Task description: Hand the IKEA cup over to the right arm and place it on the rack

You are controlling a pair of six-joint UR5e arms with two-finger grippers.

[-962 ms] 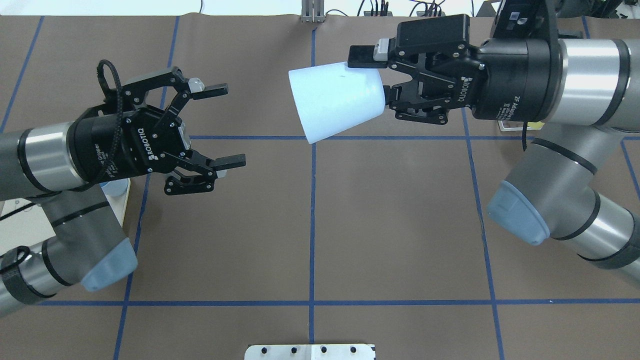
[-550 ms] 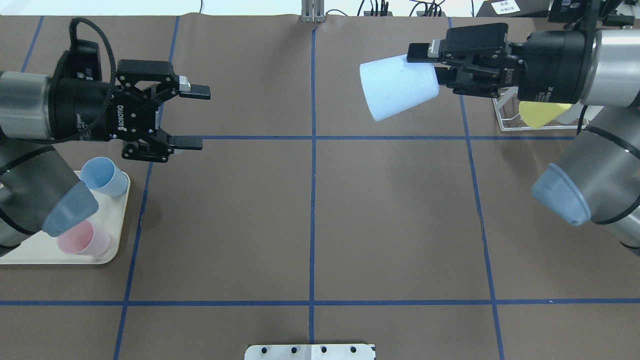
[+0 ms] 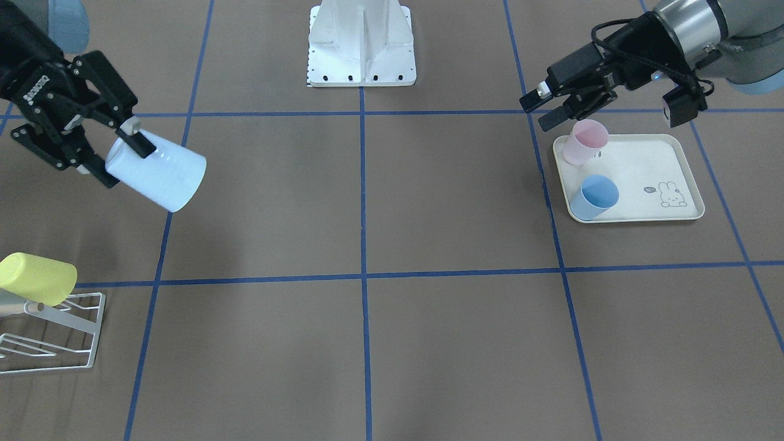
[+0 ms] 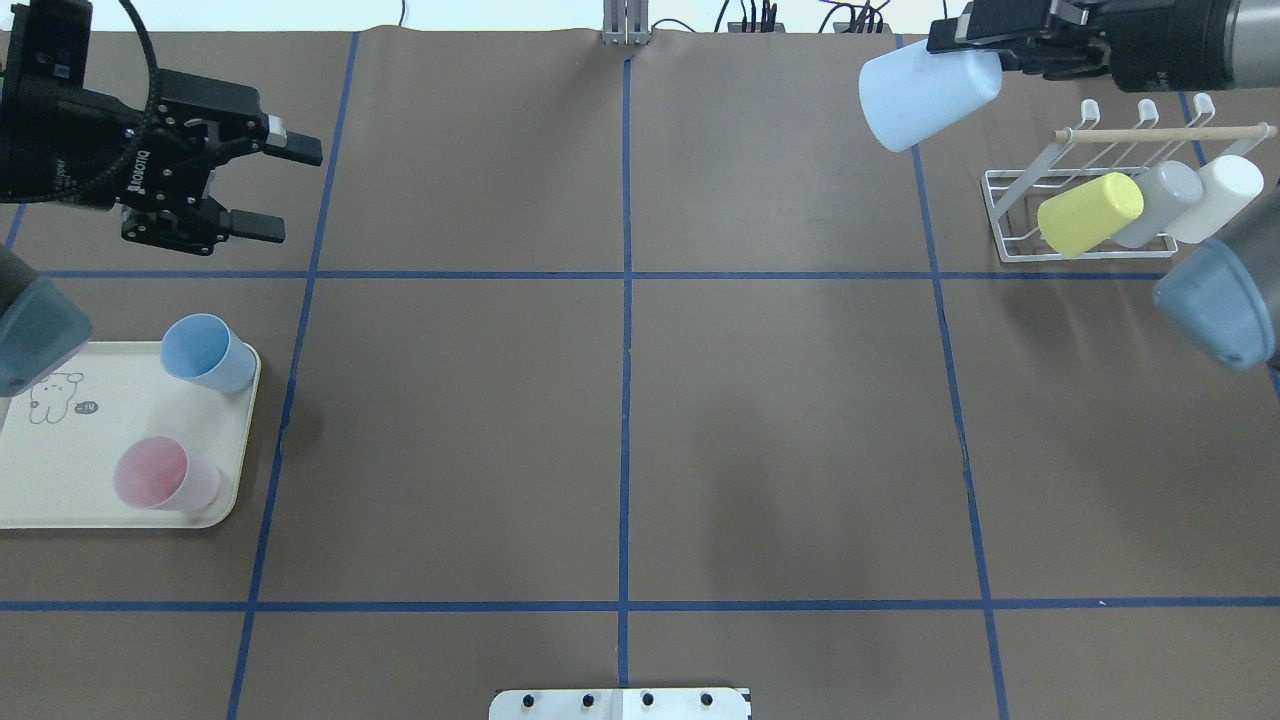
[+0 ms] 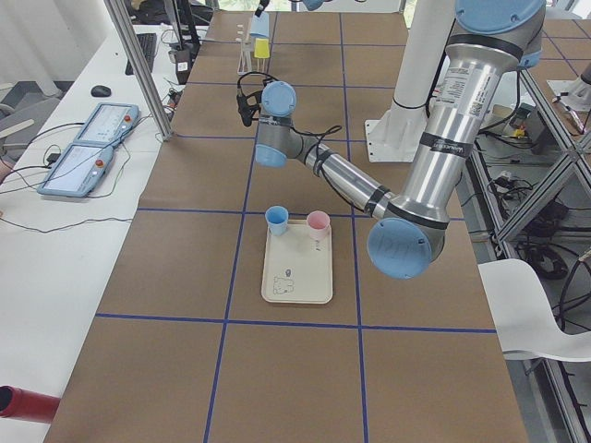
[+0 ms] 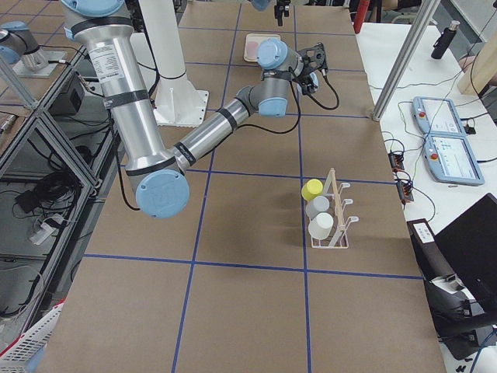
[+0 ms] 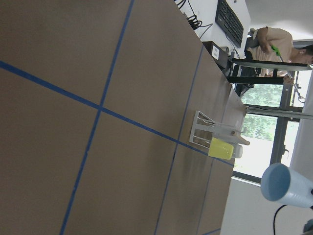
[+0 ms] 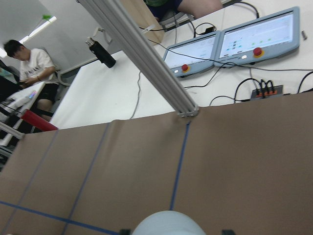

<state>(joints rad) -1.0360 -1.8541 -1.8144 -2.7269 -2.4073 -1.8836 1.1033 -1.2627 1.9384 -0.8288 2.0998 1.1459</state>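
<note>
While the right gripper (image 3: 122, 160) pinches the pale blue cup (image 4: 925, 95) by its closed end, that cup hangs tilted in the air at the far right, just left of the rack (image 4: 992, 215). On the rack sit a yellow cup (image 4: 1088, 213), a grey cup (image 4: 1165, 200) and a white cup (image 4: 1220, 195). The left gripper (image 4: 285, 190) is spread wide with nothing in it, far left, beyond the tray (image 4: 60, 490) with its blue cup (image 4: 205, 352) and pink cup (image 4: 160, 478).

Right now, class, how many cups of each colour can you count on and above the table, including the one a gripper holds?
Pale blue cup: 1
Blue cup: 1
Pink cup: 1
Yellow cup: 1
Grey cup: 1
White cup: 1
Total: 6
</note>
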